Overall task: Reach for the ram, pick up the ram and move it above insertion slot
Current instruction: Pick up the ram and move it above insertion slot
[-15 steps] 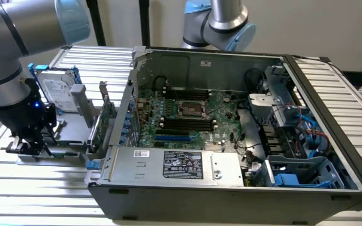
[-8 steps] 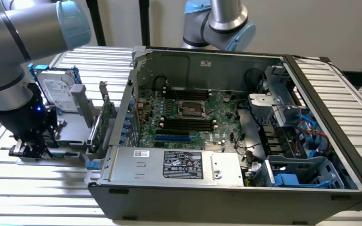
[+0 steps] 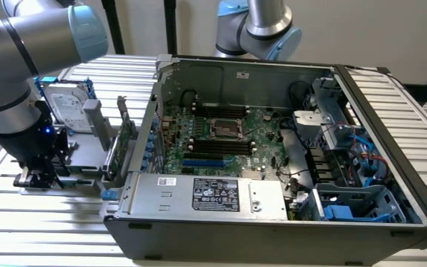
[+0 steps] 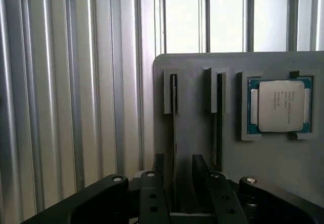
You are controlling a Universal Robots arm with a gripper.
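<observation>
Grey holder (image 4: 190, 133) is carrying the ram (image 4: 173, 112) on edge in its outer slot, the one farthest from the holder's processor (image 4: 281, 105), long axis running straight away from the hand (image 4: 178, 159), whose fingers (image 4: 158, 183) are standing apart, straddling the stick's near end without clamping it.

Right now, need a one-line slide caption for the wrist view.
Open pincer straddles the ram standing edge-on in a gray holder, with a second stick and a CPU seated beside it.
</observation>
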